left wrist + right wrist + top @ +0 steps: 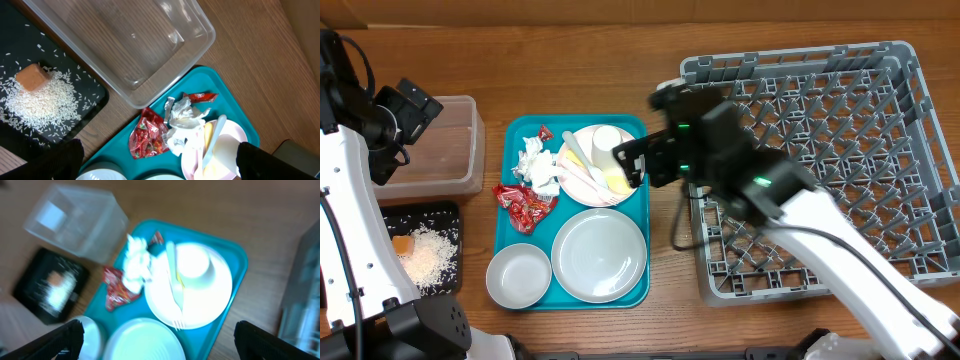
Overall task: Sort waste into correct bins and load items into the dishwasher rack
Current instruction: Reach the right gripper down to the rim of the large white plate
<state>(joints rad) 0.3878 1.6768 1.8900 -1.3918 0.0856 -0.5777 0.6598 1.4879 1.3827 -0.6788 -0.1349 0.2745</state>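
Right gripper point(634, 160), jaws wide and empty, hovers over the pink plate point(582, 135) on the teal tray point(513, 250), with napkin point(538, 165) and red wrappers point(525, 205) beside it. Left gripper point(160, 165), equally spread, hangs by the clear tub point(450, 160). Rice point(430, 255) and an orange cube point(402, 244) lie in the black tray point(445, 215). The right arm point(800, 200) crosses the rack point(860, 130).

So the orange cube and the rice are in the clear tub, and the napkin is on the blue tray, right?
Not quite. The orange cube and the rice are in the black tray, beside the clear tub, as the left wrist view shows. The napkin is on the blue tray.
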